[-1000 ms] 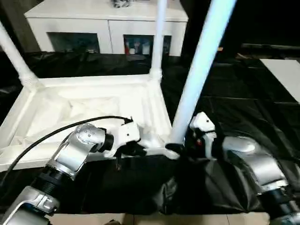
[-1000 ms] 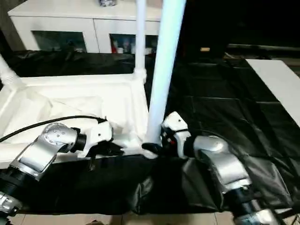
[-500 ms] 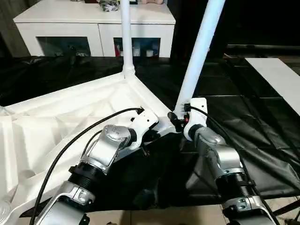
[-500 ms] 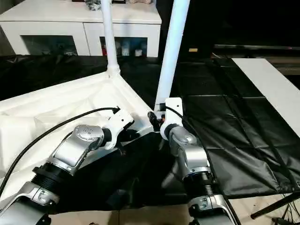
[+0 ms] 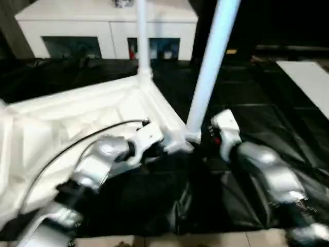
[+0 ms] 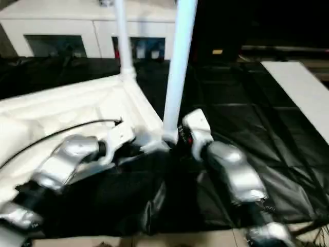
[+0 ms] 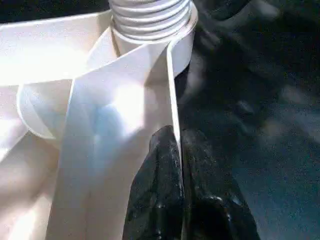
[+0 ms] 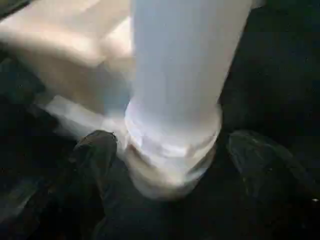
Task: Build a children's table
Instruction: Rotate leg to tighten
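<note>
- Left eye view: the tabletop (image 5: 77,118) lies upside down on black sheeting (image 5: 267,123), ribs up. Taking its near corner socket (image 5: 186,138) as landmark, the near leg (image 5: 208,72) rises out of it, long axis close to upright and leaning a little away from the slab. A far leg (image 5: 141,38) stands in the next socket along the same short edge, towards the cabinet (image 5: 108,25). The left gripper (image 5: 154,149) sits on the slab's side of the socket, the right gripper (image 5: 208,135) just beside it on the open side, so the right arm is nearer the leg.
- Right eye view: same layout; a white board (image 6: 303,87) lies well apart from the socket, beyond the right arm, leaving free sheeting around that arm.
- Left wrist view: the left fingers (image 7: 165,190) are pinched together on the tabletop's thin rim wall, just short of the socket, whose ridged leg base shows beyond.
- Right wrist view: the right fingers (image 8: 95,160) are spread, one on each side of the leg base at the socket, not visibly gripping. I judge that any seating or twisting would work along the leg's upright axis, with the left arm bracing the slab.
</note>
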